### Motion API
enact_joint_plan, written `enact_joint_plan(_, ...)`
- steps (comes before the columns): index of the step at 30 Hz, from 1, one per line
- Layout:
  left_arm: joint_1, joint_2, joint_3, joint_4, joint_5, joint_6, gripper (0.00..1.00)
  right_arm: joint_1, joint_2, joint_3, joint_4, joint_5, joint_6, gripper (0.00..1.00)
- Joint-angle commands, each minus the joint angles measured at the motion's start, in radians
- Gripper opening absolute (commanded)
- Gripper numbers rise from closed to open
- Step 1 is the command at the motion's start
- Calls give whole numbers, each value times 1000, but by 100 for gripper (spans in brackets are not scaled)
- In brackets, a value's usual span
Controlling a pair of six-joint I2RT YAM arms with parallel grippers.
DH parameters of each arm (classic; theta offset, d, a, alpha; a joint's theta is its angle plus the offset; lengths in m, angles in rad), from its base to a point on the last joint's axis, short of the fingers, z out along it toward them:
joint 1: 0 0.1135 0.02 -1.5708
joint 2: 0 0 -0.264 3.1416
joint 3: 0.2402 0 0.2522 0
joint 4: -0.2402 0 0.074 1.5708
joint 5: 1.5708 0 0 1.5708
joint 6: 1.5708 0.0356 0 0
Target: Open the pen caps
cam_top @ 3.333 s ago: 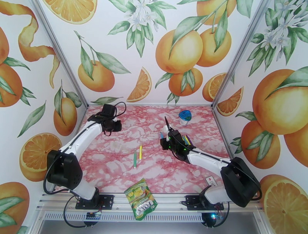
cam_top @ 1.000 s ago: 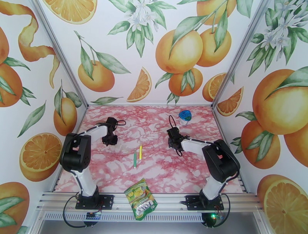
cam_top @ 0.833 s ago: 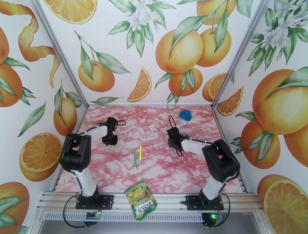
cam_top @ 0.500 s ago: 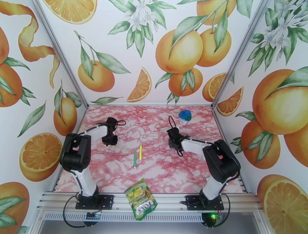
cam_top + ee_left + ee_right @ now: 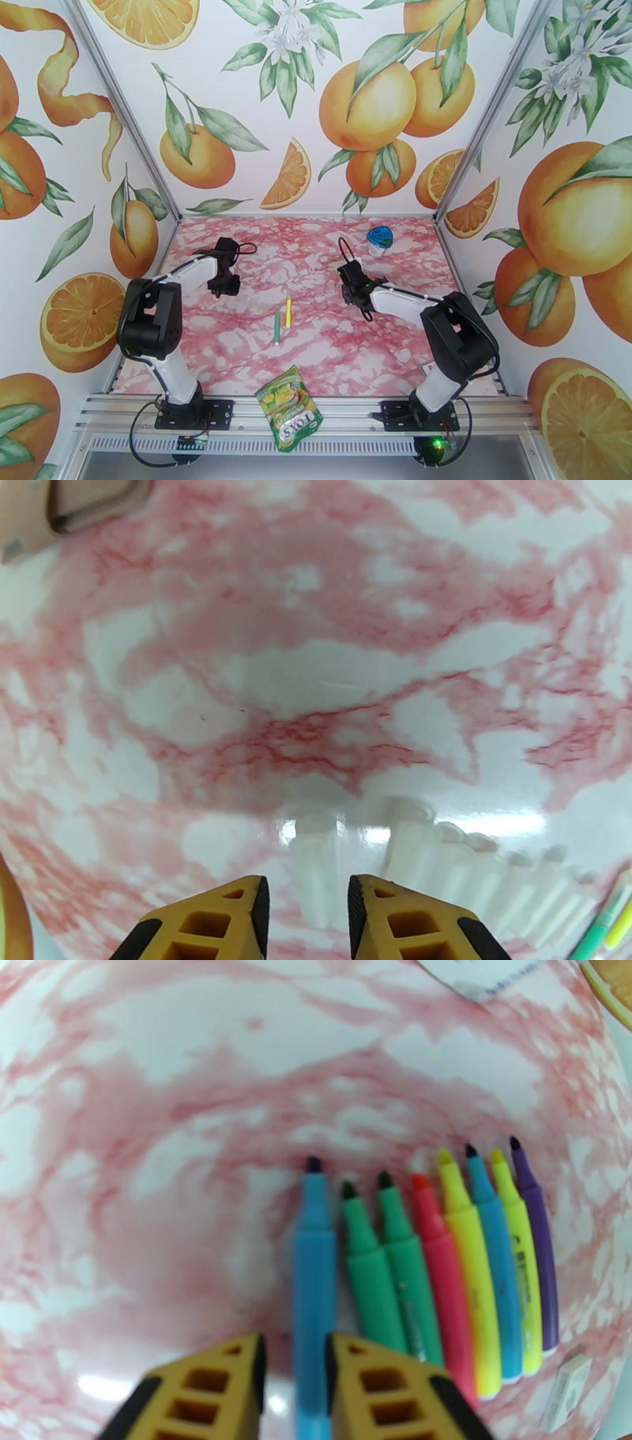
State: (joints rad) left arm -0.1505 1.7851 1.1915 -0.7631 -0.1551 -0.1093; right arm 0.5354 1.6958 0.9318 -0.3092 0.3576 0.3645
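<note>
From above, the left arm (image 5: 186, 272) and right arm (image 5: 399, 300) reach out over the worktop (image 5: 316, 363), and uncapping looks unfinished. At the left wrist, the left fingers (image 5: 213, 918) stand narrowly parted around a clear ridged sleeve (image 5: 474, 875), clamping nothing. At the right wrist, eight markers (image 5: 442, 1276) lie bare-tipped, caps off, with the right fingers (image 5: 213, 1394) slightly apart astride the end blue marker (image 5: 314, 1276).

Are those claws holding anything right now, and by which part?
Apparently nothing: the right gripper straddles the barrel of the blue pen, the left gripper a clear cap, each with a gap showing.
</note>
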Motion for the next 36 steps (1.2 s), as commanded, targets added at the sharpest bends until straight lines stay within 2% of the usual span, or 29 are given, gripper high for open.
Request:
enact_joint_plan(1, 5, -64, 31, -12, 31, -15, 36, 36, -46, 36, 8, -74, -29, 32)
enact_joint_plan(8, 6, -119, 17, 6, 65, -13, 37, 104, -32, 107, 23, -249, -11, 39)
enact_joint_plan(17, 5, -189, -39, 120, 228, -33, 43, 176, 64, 170, 73, -444, 42, 44)
enact_joint_plan(29, 14, -247, -105, 240, 255, -69, 67, 267, 189, 281, 30, -439, 92, 49)
enact_joint_plan(36, 26, -284, -128, 275, 264, -85, 70, 303, 254, 357, -49, -383, 79, 50)
